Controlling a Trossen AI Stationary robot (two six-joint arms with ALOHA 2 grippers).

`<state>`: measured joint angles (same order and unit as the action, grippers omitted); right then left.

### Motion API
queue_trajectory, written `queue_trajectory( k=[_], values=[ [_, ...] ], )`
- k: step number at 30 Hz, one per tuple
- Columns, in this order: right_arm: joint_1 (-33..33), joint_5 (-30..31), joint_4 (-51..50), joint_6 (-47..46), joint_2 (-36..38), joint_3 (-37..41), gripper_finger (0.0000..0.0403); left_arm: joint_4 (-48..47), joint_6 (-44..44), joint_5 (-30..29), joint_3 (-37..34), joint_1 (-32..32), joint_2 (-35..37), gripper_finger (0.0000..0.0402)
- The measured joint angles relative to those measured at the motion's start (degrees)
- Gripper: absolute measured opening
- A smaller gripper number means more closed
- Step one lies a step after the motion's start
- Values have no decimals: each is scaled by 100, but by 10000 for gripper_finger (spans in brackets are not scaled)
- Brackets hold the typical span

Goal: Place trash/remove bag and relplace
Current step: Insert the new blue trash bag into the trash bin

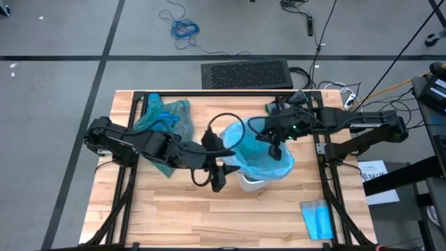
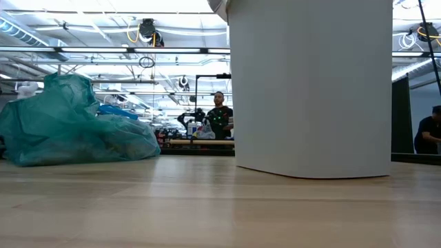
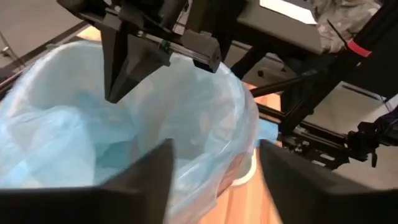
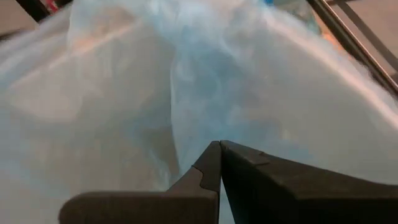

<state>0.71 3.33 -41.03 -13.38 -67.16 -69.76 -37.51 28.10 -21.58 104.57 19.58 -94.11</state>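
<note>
Saw the green bag [image 1: 164, 118] lying on the table, behind the bin [image 1: 252, 183] and off to its left, well apart from it, bunched up and looking full. Spotted no loose trash anywhere near the bin, so guessed it was all inside that green bag. Judged the first two jobs done: trash in, old bag out.

Found a light blue bag [image 1: 265, 162] already sitting in the bin, with its edge folded over part of the rim. Thought it looked baggy and not yet neat all the way round, so reckoned the last job was only half done.

Saw the right gripper [image 1: 277, 150] hanging over the bin's mouth, fingers pressed together down among the light blue plastic. Could not tell if any plastic was pinched between them. Saw the left gripper [image 1: 217, 183] just beside the bin's left side, fingers spread wide and holding nothing.

Noticed a folded blue sheet [image 1: 317, 217] in front of the bin and to its right, near the edge of the wooden table [image 1: 209, 223]. Saw a black mat [image 1: 245, 74] and a blue cable [image 1: 185, 29] on the grey floor behind the bin. Made out a person [image 2: 219, 114] far behind the bin, in a big bright room.
</note>
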Motion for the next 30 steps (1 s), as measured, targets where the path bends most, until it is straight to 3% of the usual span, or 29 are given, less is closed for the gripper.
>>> queue_trajectory(
  k=[5, 6, 13, 18, 25, 30],
  values=[
    [388, 400, -397, -31, 328, 0, 0, 385, -21, 49, 0, 9, -238, 39],
    [416, 402, -452, 8, 378, 0, 0, 515, 1, 18, 0, 10, -267, 21],
    [570, 416, -1035, 237, 616, -2, 0, 1421, 523, -299, 9, -1, -568, 2],
    [595, 460, -1364, 279, 930, -1, 0, 1494, 1173, -309, 9, 14, -940, 1],
    [595, 1294, -1894, -111, 1866, 0, 0, 1783, 1345, -428, 162, 153, -1263, 1],
    [595, 1484, -2686, -785, 2459, -6, 0, 1718, 1335, -443, 193, 156, -1272, 0]
  ],
)
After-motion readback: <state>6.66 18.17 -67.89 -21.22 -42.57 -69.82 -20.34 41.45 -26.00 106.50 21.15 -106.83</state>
